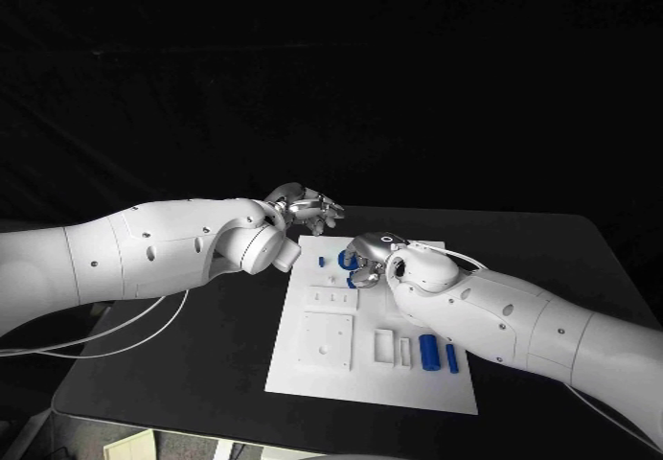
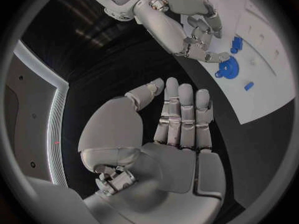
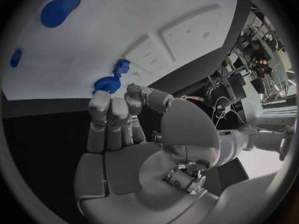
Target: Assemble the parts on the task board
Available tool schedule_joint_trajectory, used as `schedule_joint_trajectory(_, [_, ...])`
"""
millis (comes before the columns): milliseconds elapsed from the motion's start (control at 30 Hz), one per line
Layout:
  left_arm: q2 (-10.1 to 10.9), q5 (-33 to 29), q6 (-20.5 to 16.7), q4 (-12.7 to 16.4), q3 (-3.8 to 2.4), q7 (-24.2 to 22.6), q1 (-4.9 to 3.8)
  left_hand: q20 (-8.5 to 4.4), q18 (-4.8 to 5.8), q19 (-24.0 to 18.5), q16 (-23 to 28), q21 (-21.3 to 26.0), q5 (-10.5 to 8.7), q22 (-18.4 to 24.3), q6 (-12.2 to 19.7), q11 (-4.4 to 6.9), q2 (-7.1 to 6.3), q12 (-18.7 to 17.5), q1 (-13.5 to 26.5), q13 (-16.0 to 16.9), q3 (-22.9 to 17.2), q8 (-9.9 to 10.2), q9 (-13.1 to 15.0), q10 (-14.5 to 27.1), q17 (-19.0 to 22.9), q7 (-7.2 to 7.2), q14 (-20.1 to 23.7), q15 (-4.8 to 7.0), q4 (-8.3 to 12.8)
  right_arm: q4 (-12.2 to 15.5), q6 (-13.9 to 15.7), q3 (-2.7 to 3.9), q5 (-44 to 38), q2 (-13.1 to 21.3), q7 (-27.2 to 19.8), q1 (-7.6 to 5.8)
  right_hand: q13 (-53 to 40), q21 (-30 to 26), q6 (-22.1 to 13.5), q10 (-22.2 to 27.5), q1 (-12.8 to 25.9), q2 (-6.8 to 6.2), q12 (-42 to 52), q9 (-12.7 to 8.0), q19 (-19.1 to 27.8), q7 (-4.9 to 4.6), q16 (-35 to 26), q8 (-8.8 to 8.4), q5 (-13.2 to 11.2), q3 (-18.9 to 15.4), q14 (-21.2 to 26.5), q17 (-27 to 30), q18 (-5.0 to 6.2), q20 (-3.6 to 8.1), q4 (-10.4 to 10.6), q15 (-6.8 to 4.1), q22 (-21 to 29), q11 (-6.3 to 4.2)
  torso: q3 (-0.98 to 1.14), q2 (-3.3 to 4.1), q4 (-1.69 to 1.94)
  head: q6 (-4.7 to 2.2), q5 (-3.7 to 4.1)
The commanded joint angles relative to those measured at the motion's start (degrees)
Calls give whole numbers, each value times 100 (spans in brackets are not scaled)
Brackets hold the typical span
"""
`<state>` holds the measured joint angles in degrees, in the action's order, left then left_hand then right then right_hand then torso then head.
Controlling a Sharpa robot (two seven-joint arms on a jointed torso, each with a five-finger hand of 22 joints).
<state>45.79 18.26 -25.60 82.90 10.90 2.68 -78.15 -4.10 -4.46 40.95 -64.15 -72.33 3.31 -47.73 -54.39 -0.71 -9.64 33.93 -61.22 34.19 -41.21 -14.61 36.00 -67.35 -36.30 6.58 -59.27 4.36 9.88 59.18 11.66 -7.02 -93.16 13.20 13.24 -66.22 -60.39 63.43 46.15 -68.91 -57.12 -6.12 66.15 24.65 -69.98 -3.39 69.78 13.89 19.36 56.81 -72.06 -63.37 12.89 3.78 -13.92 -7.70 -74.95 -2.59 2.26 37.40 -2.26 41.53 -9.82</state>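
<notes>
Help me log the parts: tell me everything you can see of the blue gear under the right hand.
The blue gear is a small, plastic-looking toothed wheel lying flat on the white task board, near its far end. The right hand hangs over it, fingertips at its rim; contact looks likely but cannot be confirmed. A smaller blue piece lies nearby, apart.

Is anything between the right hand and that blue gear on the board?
Nothing visible: the right hand hangs right at the blue gear on the task board, fingertips beside it. Whether they touch it is unclear.

Dim, dark surroundings; wrist views bend strongly toward their rims.
</notes>
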Motion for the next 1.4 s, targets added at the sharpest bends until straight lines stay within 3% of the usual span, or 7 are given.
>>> schedule_joint_trajectory(33, [-17, 19, -7, 6, -4, -103, -15, -587, 51, -24, 35, 28, -11, 9, -12, -4, -35, -30, -35, -4, 13, -38, -8, 13, -9, 33, 22, 10, -10, -26, -654, -1, 52, -50, -219, 3, -40, 26, -151, 2, 146, 180, -29, -11, 36, 50, 8, -36, -215, 304, 3, 2, 211, -3, 35, -45, -48, -54, -7, 0, 6, 5, -13])
schedule_joint_trajectory(167, [-32, 19, 3, 7, -3, -101, -15, -587, 51, -24, 36, 28, -11, 10, -12, -4, -35, -31, -36, -3, 13, -38, -8, 13, -10, 33, 22, 10, -11, -64, -926, -2, -16, -114, -198, 9, -88, 57, -339, -20, 403, 333, -47, 0, 25, 112, 28, -27, -346, 581, -3, 5, 211, 15, -44, -56, -56, -107, -12, 4, 5, 11, -21])
schedule_joint_trajectory(467, [-48, 18, 26, 4, -3, -96, -15, -586, 52, -24, 38, 28, -11, 11, -12, -5, -35, -34, -37, -3, 13, -40, -10, 11, -11, 33, 21, 9, -14, -187, -1173, -6, -155, -212, -124, 33, -105, 86, -520, -80, 579, 459, -57, 17, -15, 145, 54, -10, -269, 776, -40, 13, 211, 34, -103, -56, -49, -143, -18, 2, -1, 7, -29])
schedule_joint_trajectory(1000, [-65, 18, 45, -9, -3, -89, -16, -584, 53, -25, 42, 28, -11, 13, -9, -6, -37, -39, -35, -2, 16, -41, -14, 10, -14, 35, 20, 8, -22, -274, -1493, -36, -206, -260, 8, 70, -114, 98, -574, -107, 712, 524, -69, 53, -38, 56, 62, 57, -100, 809, -54, 24, 211, 47, -161, -50, -37, -69, -10, -1, -8, 9, -38])
schedule_joint_trajectory(1400, [-57, 17, 63, -15, -3, -85, -16, -583, 54, -25, 45, 27, -11, 15, -8, -7, -38, -43, -32, -1, 19, -43, -17, 9, -16, 35, 20, 7, -29, -266, -1455, -41, -276, -190, 154, 70, -120, 96, -585, -113, 746, 534, -72, 67, -39, -24, 61, 89, -50, 792, -53, 31, 211, 48, -169, -35, -30, 0, -4, -1, -10, 6, -33])
